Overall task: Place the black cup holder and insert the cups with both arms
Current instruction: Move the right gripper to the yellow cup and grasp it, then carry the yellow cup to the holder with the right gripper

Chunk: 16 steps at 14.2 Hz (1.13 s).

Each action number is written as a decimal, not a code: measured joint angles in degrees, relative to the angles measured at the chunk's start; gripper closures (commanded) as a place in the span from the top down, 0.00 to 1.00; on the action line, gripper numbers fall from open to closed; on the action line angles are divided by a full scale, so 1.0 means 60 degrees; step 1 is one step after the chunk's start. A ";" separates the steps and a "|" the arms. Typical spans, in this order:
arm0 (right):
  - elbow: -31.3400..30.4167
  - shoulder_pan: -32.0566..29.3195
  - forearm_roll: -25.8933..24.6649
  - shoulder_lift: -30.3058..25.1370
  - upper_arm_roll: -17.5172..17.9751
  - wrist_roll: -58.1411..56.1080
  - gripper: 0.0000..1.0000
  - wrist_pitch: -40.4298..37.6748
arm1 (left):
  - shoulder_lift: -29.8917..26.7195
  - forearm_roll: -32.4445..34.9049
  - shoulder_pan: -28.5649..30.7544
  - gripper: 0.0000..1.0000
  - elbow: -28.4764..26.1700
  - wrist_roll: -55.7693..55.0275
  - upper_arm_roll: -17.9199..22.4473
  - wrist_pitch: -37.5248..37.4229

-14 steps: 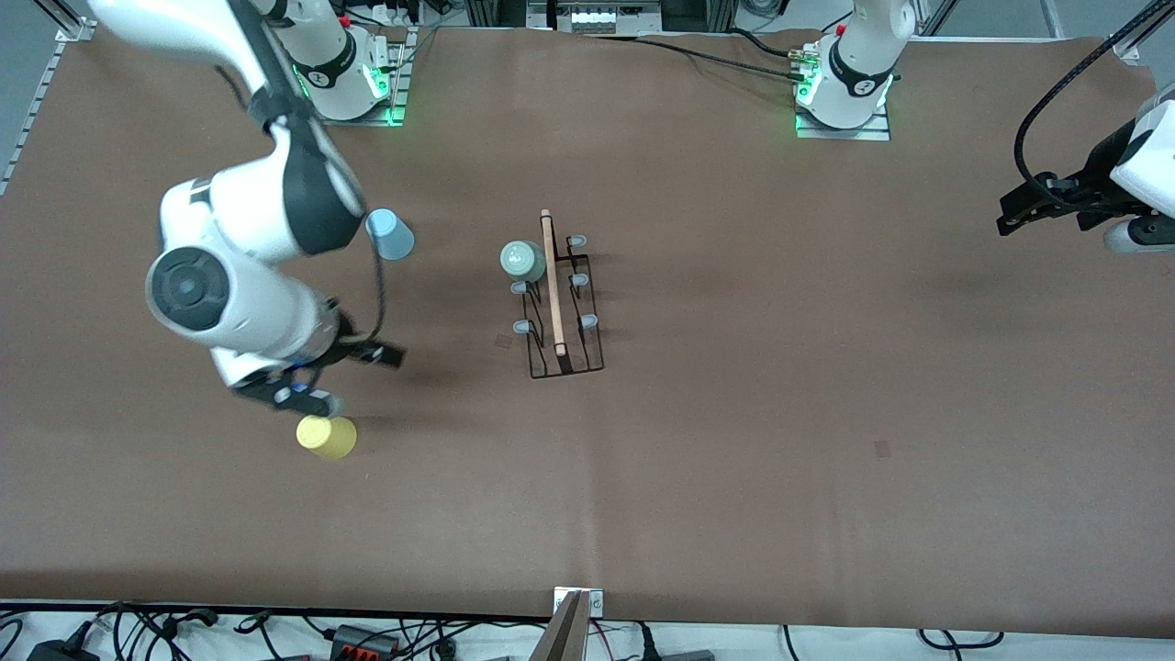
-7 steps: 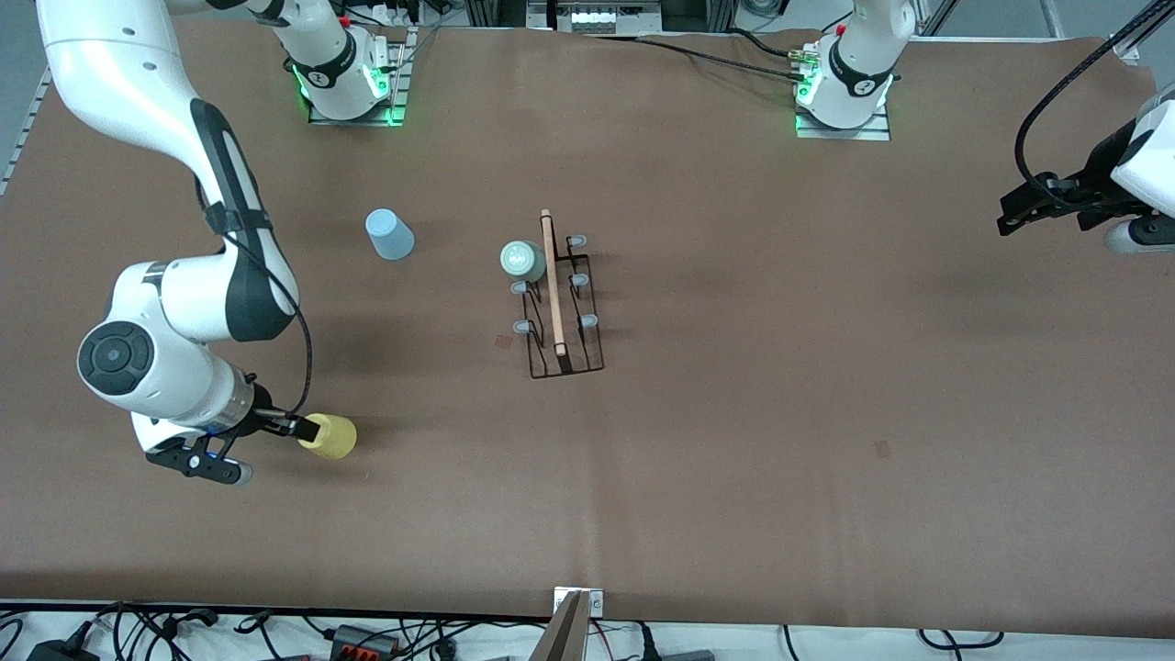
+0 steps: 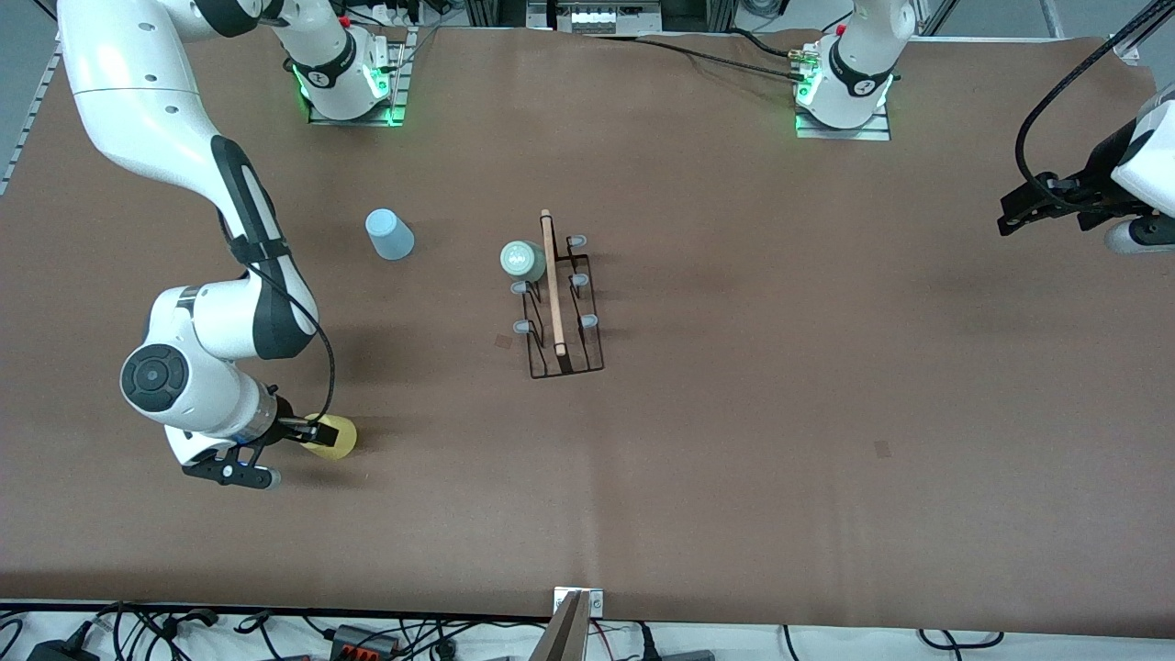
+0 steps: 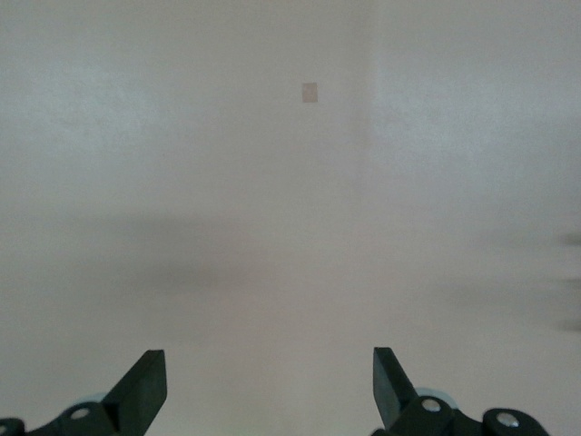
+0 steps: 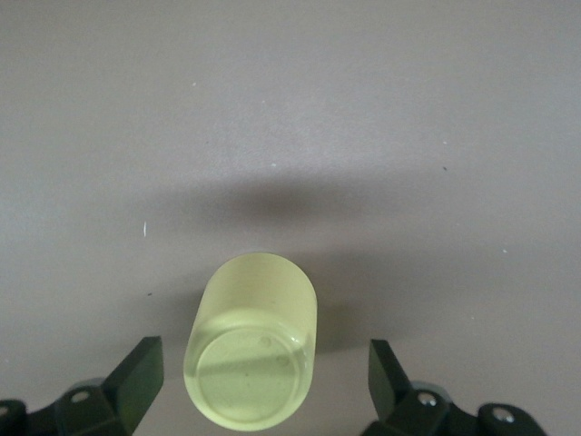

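Observation:
The black cup holder (image 3: pixel 562 317) stands mid-table with its wooden rod (image 3: pixel 553 280) on top. A pale green cup (image 3: pixel 522 261) sits mouth down on one of its pegs, on the side toward the right arm's end. The yellow cup (image 3: pixel 334 438) (image 5: pixel 254 345) stands on the table nearer the front camera, base up. My right gripper (image 3: pixel 310 431) (image 5: pixel 261 386) is open, low at the cup, with one finger on each side of its base and neither touching it. The light blue cup (image 3: pixel 389 234) stands alone toward the right arm's base. My left gripper (image 3: pixel 1010 218) (image 4: pixel 270 391) waits open over the table's end, holding nothing.
A small tape mark (image 3: pixel 882 448) (image 4: pixel 310 92) lies on the brown table cover (image 3: pixel 734 459) toward the left arm's end. Another small mark (image 3: pixel 503 341) lies beside the holder. Cables and plugs (image 3: pixel 367 638) run along the table's front edge.
The right arm swung out toward its end of the table and dropped low. Its open gripper has closed in on the yellow cup from above. The left arm has not moved.

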 measured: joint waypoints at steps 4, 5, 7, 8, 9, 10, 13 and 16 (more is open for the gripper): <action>0.0001 0.0005 0.0006 0.0341 0.0002 -0.0534 0.71 0.0146 | 0.0000 0.0000 0.0000 1.00 0.0000 0.0006 0.0003 0.0000; 0.0000 0.0013 0.0006 0.0415 0.0003 -0.0567 0.35 0.0188 | 0.0000 0.0000 0.0000 1.00 0.0000 0.0010 0.0003 0.0000; 0.0027 0.0030 0.0006 0.0452 0.0051 -0.0634 0.04 0.0196 | 0.0000 0.0000 0.0000 1.00 0.0000 0.0016 0.0003 0.0000; 0.0123 0.0038 0.0006 0.0442 0.0131 -0.0669 0.01 0.0147 | 0.0000 0.0000 0.0000 1.00 0.0000 0.0018 0.0003 0.0000; 0.0323 0.0059 0.0006 0.0414 0.0197 -0.0740 0.01 -0.0061 | 0.0000 0.0000 0.0000 1.00 0.0000 0.0019 0.0003 0.0000; 0.0663 0.0070 0.0006 0.0376 0.0280 -0.0849 0.01 -0.0472 | 0.0000 0.0000 0.0000 1.00 0.0000 0.0021 0.0003 0.0000; 0.2240 0.0079 0.0013 0.0229 0.1088 -0.1077 0.01 -0.2429 | 0.0000 0.0000 0.0001 1.00 0.0007 0.0025 0.0005 0.0000; 0.3025 0.0458 0.0014 -0.0083 0.2134 -0.1075 0.01 -0.3414 | 0.0000 0.0000 0.0002 1.00 0.0020 0.0031 0.0006 0.0000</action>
